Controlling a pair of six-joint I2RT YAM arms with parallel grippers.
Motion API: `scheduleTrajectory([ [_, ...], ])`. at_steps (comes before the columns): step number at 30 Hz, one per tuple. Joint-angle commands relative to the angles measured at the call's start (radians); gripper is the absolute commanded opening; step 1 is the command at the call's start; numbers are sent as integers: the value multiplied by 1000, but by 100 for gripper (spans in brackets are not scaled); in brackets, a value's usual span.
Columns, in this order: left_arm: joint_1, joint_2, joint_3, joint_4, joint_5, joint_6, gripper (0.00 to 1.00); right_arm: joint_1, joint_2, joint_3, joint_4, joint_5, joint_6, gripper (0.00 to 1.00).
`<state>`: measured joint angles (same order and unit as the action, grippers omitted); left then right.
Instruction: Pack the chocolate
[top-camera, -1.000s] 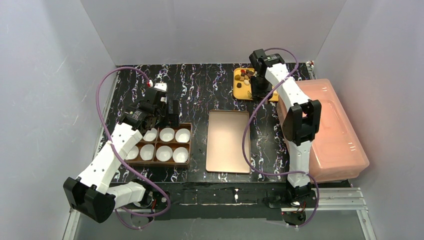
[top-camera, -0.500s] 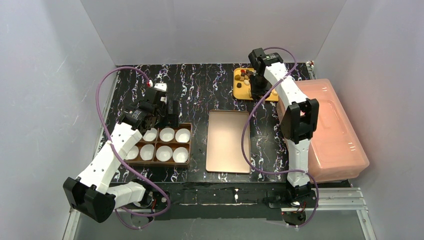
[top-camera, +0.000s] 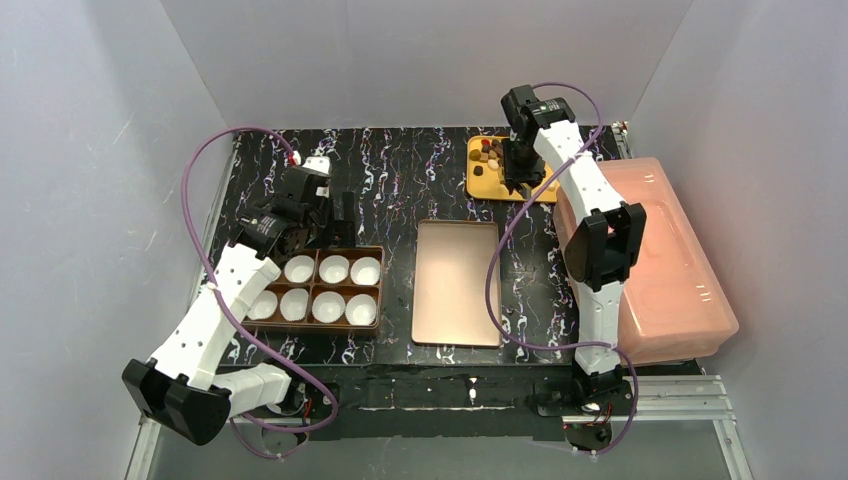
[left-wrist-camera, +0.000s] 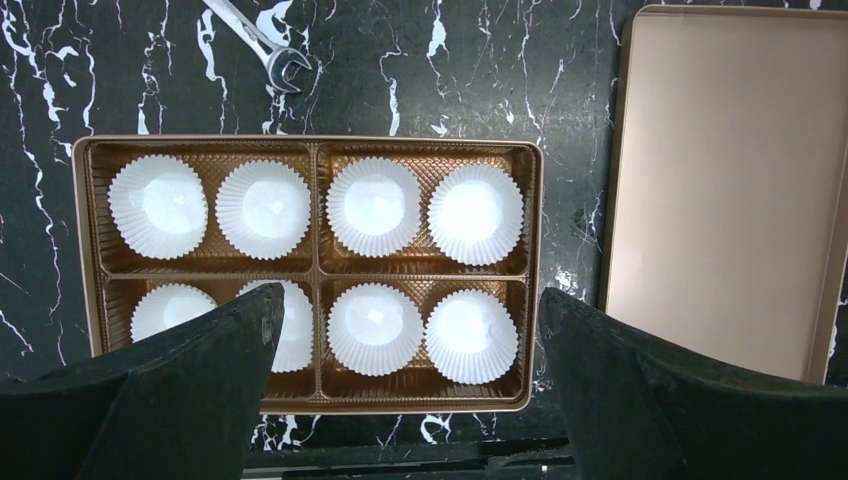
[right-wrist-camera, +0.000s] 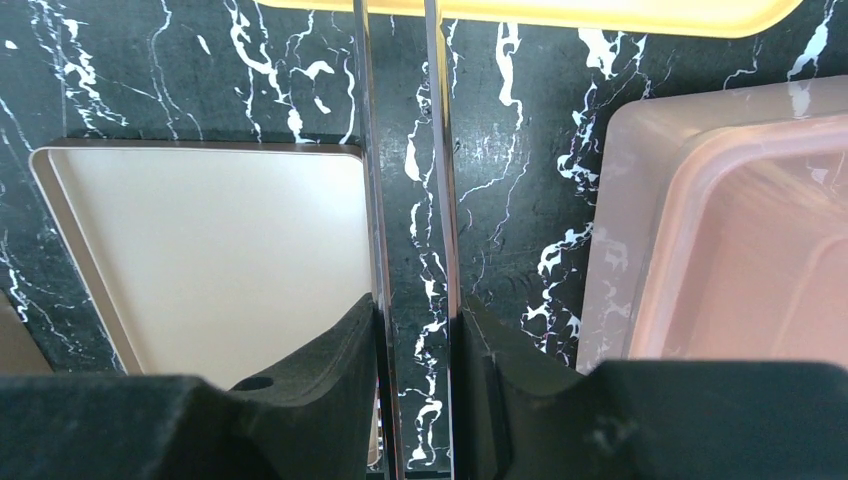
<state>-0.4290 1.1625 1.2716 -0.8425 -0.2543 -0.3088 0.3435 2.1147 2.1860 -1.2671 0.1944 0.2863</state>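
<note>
The chocolate (top-camera: 488, 152) is a heap of small dark and tan chunks on a yellow tray (top-camera: 480, 187) at the back of the table. My right gripper (top-camera: 521, 172) (right-wrist-camera: 415, 310) hangs over that tray, shut on a pair of thin metal tongs (right-wrist-camera: 368, 150). The tong tips run out of the right wrist view, so whether they hold a chunk is hidden. My left gripper (top-camera: 335, 213) (left-wrist-camera: 408, 305) stands open above the brown box (top-camera: 372, 325) (left-wrist-camera: 310, 143), which holds several empty white paper cups (left-wrist-camera: 374, 207).
A flat copper lid (top-camera: 457, 283) (left-wrist-camera: 730, 180) (right-wrist-camera: 220, 260) lies mid-table, between the box and the right arm. A pink plastic bin (top-camera: 660, 260) (right-wrist-camera: 730, 230) fills the right side. A small wrench (left-wrist-camera: 262, 45) lies beyond the box.
The right gripper has squeezed the tongs narrower and lifted a little over the yellow tray. The left gripper has drawn back toward the far edge of the box.
</note>
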Motion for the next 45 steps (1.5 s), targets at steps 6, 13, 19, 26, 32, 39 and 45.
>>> scheduleTrajectory([
  [6, 4, -6, 62, -37, -24, -3, 99, 14, -34, 80, -17, -20, 17, 27],
  [13, 4, -11, 92, -46, -31, -2, 99, 59, -60, 106, -23, -57, 40, 26],
  [19, 4, -8, 140, -68, -31, -19, 99, 137, -130, 78, 1, -122, 75, 26],
  [26, 4, -10, 212, -105, -29, -47, 99, 275, -204, 71, 27, -187, 118, 26],
  [32, 4, -22, 287, -139, -30, -79, 99, 405, -218, 56, 71, -247, 146, 26],
  [39, 4, -52, 373, -181, -60, -100, 99, 530, -162, 94, 122, -278, 169, 27],
  [45, 3, -81, 403, -202, -106, -111, 99, 628, -104, 100, 207, -312, 174, 27],
])
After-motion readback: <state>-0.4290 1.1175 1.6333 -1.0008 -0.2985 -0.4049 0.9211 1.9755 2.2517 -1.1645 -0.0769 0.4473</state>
